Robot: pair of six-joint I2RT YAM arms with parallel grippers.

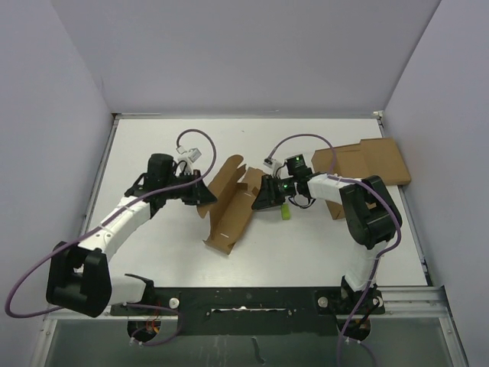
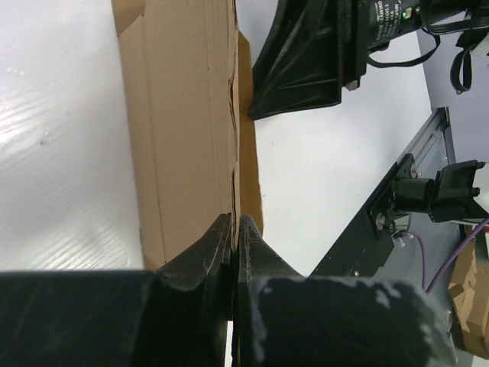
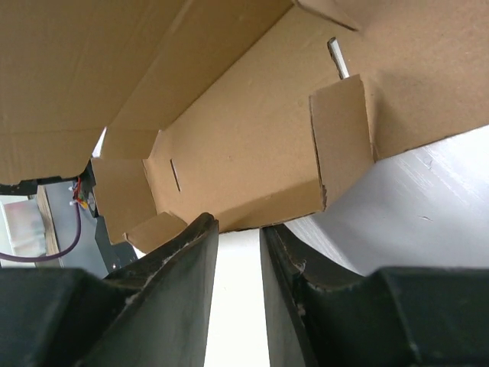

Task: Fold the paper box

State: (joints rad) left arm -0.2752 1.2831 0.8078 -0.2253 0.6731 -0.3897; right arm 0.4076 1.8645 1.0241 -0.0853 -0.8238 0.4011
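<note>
The left hand (image 2: 235,223) is pinched shut on a side wall of the box (image 1: 231,212), likely to swing that wall over and close the box. The right hand (image 3: 238,229) faces it from the opposite side, fingers narrowly apart and empty (white table shows through the gap), tips just at the box's lower edge, probably to press a flap inward. The box sits between the hands as an open trough, its long axis crosswise to both.

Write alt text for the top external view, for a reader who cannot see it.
A partly folded brown paper box lies on a white table. The left gripper is at its left wall and the right gripper at its right wall. More flat cardboard lies far right.
</note>
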